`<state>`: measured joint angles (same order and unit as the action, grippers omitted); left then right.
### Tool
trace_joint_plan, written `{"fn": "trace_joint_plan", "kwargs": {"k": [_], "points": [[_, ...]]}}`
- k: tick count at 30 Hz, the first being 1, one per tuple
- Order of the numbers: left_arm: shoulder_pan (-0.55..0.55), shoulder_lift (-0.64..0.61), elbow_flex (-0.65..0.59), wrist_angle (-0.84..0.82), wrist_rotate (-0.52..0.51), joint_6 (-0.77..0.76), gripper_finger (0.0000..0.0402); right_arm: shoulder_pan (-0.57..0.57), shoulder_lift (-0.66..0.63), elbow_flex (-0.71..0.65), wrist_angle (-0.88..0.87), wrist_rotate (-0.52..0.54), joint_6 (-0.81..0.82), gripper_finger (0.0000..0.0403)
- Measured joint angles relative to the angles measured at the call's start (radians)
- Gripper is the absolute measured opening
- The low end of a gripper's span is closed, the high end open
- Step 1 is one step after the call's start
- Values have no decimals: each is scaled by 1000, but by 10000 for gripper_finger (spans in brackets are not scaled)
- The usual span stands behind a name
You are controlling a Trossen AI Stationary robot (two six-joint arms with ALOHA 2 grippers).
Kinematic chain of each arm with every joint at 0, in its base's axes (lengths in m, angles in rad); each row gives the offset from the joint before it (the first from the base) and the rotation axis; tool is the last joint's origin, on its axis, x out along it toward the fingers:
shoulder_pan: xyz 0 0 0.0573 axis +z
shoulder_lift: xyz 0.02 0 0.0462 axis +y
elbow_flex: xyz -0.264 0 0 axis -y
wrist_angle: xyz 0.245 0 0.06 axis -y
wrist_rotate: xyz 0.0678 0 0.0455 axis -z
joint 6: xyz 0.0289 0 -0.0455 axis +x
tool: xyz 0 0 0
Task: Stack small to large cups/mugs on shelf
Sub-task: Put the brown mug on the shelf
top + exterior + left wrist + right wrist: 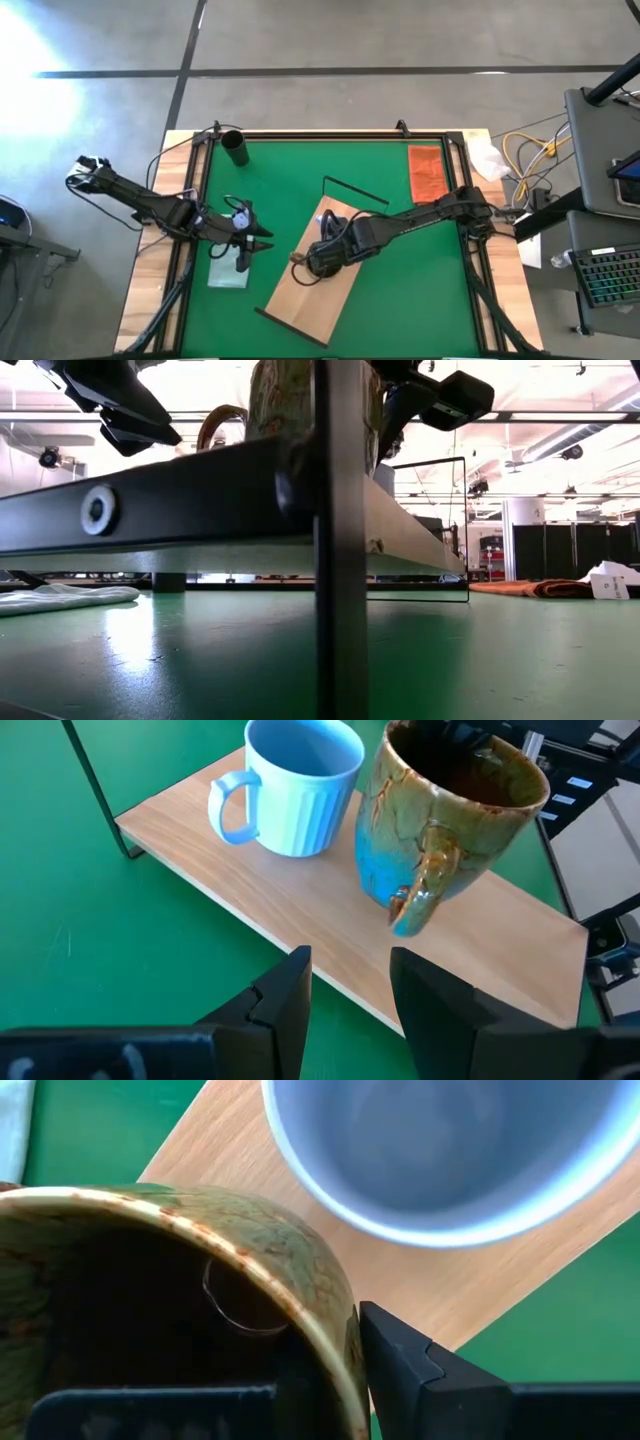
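Note:
The brown glazed mug (450, 820) is tilted over the light-wood shelf (250, 890), its handle (425, 885) toward my left gripper. My right gripper (312, 262) is shut on its rim. The pale blue mug (300, 785) stands upright on its base on the shelf beside it and also shows in the right wrist view (450, 1150). My left gripper (350, 970) is open and empty beside the shelf's left edge, above the pale green cloth (228, 272). The dark cylindrical cup (235, 148) stands on the mat at the far left. My right gripper holds the brown mug by its rim wall (335, 1320), one finger inside the mug and one finger (420, 1370) outside. The fingers come from above, slanting from the table's right. The mug is tilted; whether its base touches the shelf, I cannot tell.
An orange cloth (426, 172) lies at the far right of the green mat (420, 290). A thin dark wire frame (355, 192) stands at the shelf's far end. A black frame (330, 133) borders the mat.

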<state>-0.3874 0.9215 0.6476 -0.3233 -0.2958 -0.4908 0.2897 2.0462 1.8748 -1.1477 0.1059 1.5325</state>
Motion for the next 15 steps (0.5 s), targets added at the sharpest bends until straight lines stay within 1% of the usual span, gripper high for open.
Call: {"fn": "trace_joint_plan", "kwargs": {"k": [5,15], "points": [[0,1,0,0,-2,0,125,0,0,0,3,3,-4,62],[0,-2,-1,0,-8,0,125,0,-1,-1,6,-8,0,113]]}}
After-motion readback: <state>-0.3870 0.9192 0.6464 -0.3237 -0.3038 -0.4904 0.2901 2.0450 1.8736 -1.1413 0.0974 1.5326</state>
